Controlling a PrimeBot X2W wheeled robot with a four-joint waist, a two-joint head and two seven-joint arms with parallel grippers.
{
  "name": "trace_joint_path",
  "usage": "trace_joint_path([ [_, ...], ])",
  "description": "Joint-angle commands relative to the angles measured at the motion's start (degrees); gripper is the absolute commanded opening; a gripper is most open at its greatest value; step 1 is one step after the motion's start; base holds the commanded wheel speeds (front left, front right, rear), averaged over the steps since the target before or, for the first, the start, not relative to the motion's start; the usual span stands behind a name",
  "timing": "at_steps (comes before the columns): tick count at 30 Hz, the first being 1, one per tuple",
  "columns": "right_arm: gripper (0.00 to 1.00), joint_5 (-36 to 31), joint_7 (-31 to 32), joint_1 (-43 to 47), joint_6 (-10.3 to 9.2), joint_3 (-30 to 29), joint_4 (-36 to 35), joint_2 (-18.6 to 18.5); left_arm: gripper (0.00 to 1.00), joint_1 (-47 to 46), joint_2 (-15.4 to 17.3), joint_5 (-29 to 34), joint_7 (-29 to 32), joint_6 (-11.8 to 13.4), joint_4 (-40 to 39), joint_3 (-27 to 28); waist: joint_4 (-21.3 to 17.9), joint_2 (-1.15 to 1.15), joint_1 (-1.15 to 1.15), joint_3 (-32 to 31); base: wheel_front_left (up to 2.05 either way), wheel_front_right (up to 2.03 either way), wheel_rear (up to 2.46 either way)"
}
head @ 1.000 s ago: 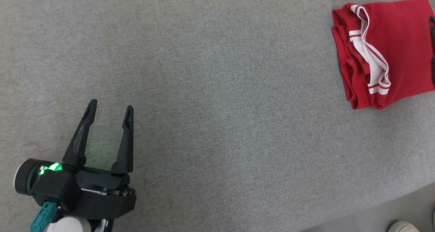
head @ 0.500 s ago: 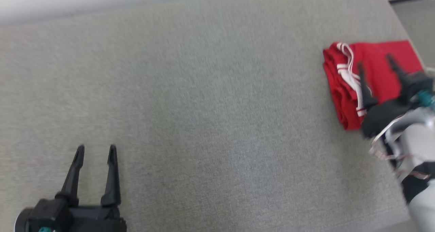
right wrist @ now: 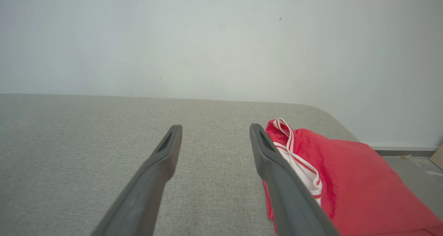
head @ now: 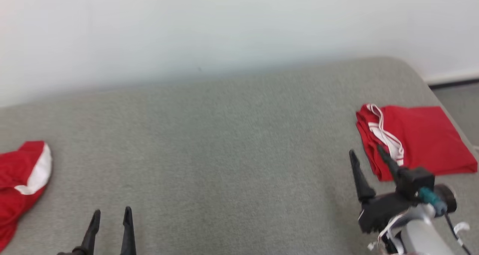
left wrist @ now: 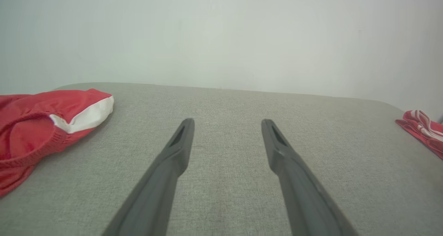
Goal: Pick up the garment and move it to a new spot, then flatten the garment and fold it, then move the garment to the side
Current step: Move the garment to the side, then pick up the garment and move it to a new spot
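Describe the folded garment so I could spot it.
On the wide grey cushion below the pale wall, look to its right end. A red garment lies there, folded into a flat rectangle with white striped trim, unlike the crumpled red heap at the left end.

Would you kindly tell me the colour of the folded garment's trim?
Trim: white with thin red stripes; the right wrist view shows it best.

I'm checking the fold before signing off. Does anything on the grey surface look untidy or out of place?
The folded red garment lies flat near the right end. A second red-and-white garment at the far left sits bunched and unfolded; nothing else looks odd.
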Motion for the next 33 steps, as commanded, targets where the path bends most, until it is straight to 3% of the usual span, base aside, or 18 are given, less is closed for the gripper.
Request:
trace_joint_path([
  [1, 1.0, -0.54, -0.28, 2.65, -0.16, -0.68, -1.44, 0.91, 1.0, 1.12, -0.07, -0.61, 0.0, 0.47, 1.01, -0.11, 3.69, 0.02, 0.02, -5.39, 0.0, 0.0, 0.0],
  [12, 1.0, -3.71, -0.14, 12.58, -0.16, -0.58, -6.47, 3.87, 1.0, 3.41, -0.11, -1.66, -0.01, 1.95, 3.4, -1.95, 5.2, 0.02, 0.02, -8.29, 0.0, 0.0, 0.0],
  [33, 1.0, -5.28, 1.06, 14.33, -0.16, -2.51, -8.42, 4.83, 1.0, 3.28, -0.11, -2.04, -0.01, 2.98, 3.45, -2.37, 4.76, 0.02, 0.02, -8.11, 0.0, 0.0, 0.0],
])
